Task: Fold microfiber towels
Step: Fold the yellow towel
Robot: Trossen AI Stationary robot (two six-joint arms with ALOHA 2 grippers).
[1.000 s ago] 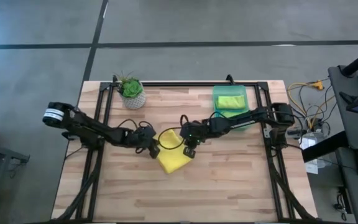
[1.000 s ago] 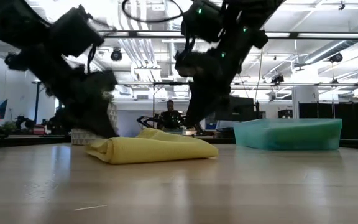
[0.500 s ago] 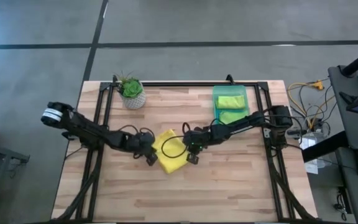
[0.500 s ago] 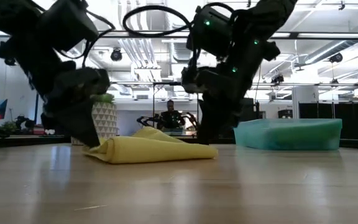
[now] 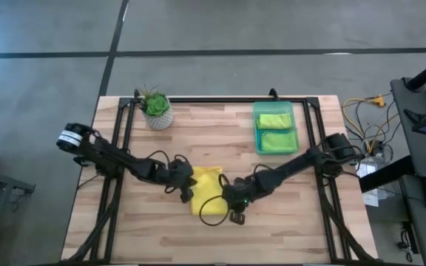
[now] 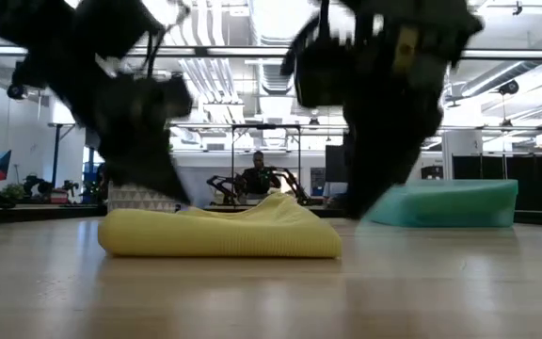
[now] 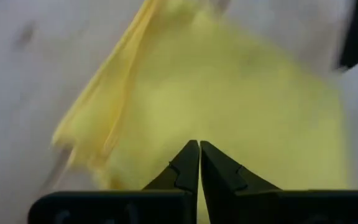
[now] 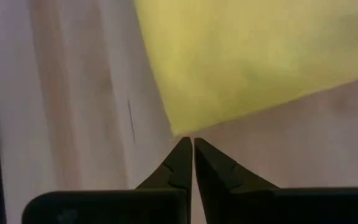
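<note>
yellow towel (image 5: 207,191) folded, lower centre of high view, long axis roughly up-down | left gripper (image 5: 186,186) fingers together, empty, at towel's left edge | right gripper (image 5: 234,209) fingers together, empty, at its lower-right corner | both about equally near, flanking it | two lime towels (image 5: 274,129) in bin (image 5: 257,140), upper right

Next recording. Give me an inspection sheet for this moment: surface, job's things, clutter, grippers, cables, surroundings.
Surface: wooden table, bare around the work.
Job's things: yellow towel lying folded mid-table; two lime green towels folded in the green bin.
Clutter: potted plant at the far left corner.
Grippers: left gripper shut, at the yellow towel's left edge; right gripper shut, at its near right corner; no cloth seen pinched.
Cables: loops along both arms; loose wires off the table's right.
Surroundings: a person far behind the table.
</note>
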